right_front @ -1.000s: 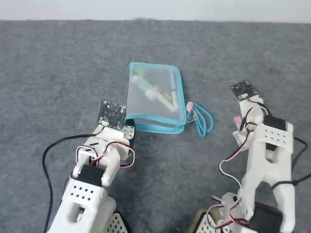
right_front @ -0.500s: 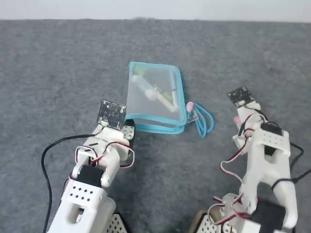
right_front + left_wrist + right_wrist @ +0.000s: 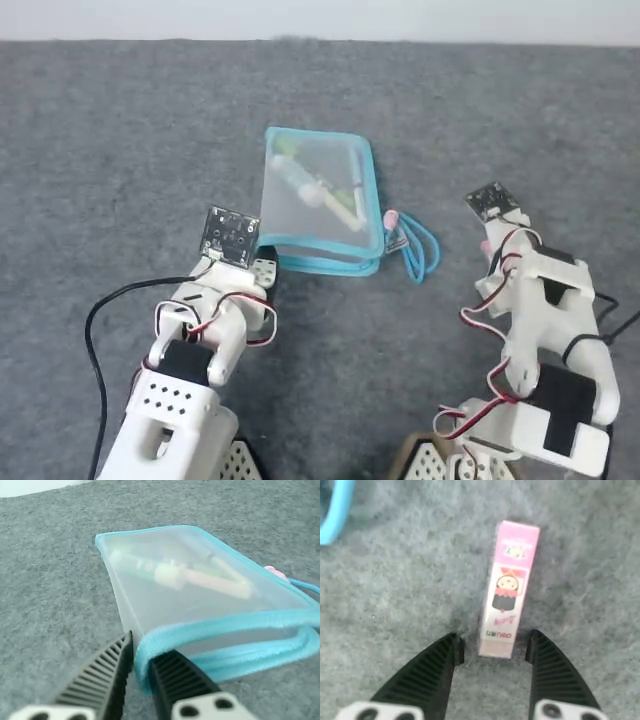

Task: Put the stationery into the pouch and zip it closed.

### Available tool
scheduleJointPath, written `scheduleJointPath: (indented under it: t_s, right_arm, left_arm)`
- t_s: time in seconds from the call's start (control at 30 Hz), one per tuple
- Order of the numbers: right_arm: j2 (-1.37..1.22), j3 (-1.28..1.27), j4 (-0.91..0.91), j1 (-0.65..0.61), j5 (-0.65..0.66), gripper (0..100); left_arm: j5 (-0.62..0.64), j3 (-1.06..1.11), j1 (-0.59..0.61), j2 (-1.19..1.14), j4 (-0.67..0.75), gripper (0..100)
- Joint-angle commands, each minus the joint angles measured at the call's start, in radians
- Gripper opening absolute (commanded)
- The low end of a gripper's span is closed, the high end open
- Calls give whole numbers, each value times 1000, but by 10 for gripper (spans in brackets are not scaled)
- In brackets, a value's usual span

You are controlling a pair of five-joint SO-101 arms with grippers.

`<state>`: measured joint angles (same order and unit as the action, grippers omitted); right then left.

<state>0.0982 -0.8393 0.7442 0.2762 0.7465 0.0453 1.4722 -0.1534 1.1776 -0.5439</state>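
Grey felt table [image 3: 120, 130] under everything, and on it we've got the pouch [image 3: 315, 205], translucent with a teal zip border. It lies flat, out ahead of the two arms.

The left gripper [image 3: 141, 652] has its fingers drawn narrow onto the teal rim at the pouch's near corner. We read that as an anchor: it pins the bag so it can't skate on the felt. It also leaves the mouth, which looks parted along that near edge, ready to take more.

Over to the right gripper [image 3: 495, 642]: fingers spread wide, one either side of the near end of a pink box [image 3: 510, 585], not closed on it. We'd say it's lined up along the box's length for a clean pinch across the narrow sides.

That box lies flat on the felt, apart from the pouch and beyond the teal wrist strap [image 3: 420, 250].

Smallest last: the stationery [image 3: 305, 188] already inside shows through the wall. One piece to go, we judge, and the zip is not yet closed.
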Motion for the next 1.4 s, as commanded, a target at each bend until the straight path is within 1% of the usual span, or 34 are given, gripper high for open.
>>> scheduleJointPath:
  t_s: [0.0, 0.17, 0.37, 0.63, 0.7, 0.8, 0.9, 0.97, 1.07, 1.13, 1.2, 1.3, 1.37]
  right_arm:
    - [-2, 58, -24, 10, 5, 190]
    - [-10, 58, -30, 13, 5, 184]
    - [-2, 58, -33, 10, 3, 32]
    - [1, 60, -31, 12, 3, 19]
    - [8, 63, -24, 13, -21, 7]
    - [82, 68, 8, 36, -69, 7]
    - [223, 68, 105, 38, -71, 7]
    - [338, 63, 189, 13, -68, 7]
    - [513, 63, 328, -45, -68, 7]
    - [625, 63, 417, -113, -68, 7]
    - [728, 63, 504, -208, -74, 7]
    - [860, 68, 627, -384, -78, 7]
    - [928, 68, 677, -495, -123, 7]
  left_arm:
    - [-8, -15, 8, 25, 26, 12]
    - [-8, -15, 8, 25, 26, 12]
    - [-8, -15, 8, 25, 26, 12]
    - [-8, -15, 8, 25, 26, 12]
    - [-8, -15, 8, 25, 26, 12]
    - [-8, -15, 8, 25, 26, 12]
    - [-8, -15, 8, 21, 26, 12]
    - [-8, -15, 8, 20, 26, 12]
    - [-8, -15, 8, 25, 26, 12]
    - [-8, -16, 8, 25, 26, 12]
    - [-8, -16, 6, 25, 26, 12]
    - [-8, -16, 2, 25, 26, 12]
    - [-8, -16, 2, 25, 26, 12]
